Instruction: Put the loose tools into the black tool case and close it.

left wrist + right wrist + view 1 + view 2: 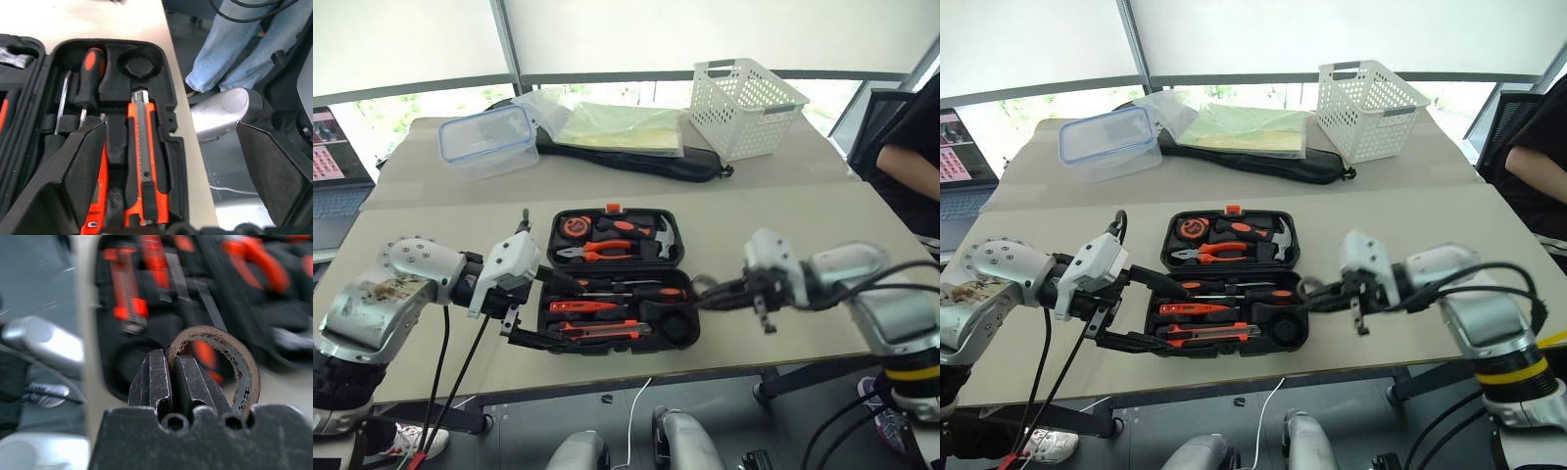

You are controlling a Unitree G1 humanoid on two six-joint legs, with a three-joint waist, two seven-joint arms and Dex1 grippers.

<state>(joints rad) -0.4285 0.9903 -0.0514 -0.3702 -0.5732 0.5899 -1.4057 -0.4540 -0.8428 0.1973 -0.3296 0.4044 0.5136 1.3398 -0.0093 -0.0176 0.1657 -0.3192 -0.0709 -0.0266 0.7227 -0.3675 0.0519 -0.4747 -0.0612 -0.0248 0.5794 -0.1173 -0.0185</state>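
Left gripper spread wide; right gripper pinched closed.

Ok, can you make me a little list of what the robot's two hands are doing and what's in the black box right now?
case: black tool case open flat on the table
upper half: pliers, hammer, tape measure
lower half: screwdrivers, utility knife
left gripper: open, at the case's left end
right gripper: shut on the tape roll, pinching its wall, beside the case's right end
tape roll slot: empty
lid: not closed yet
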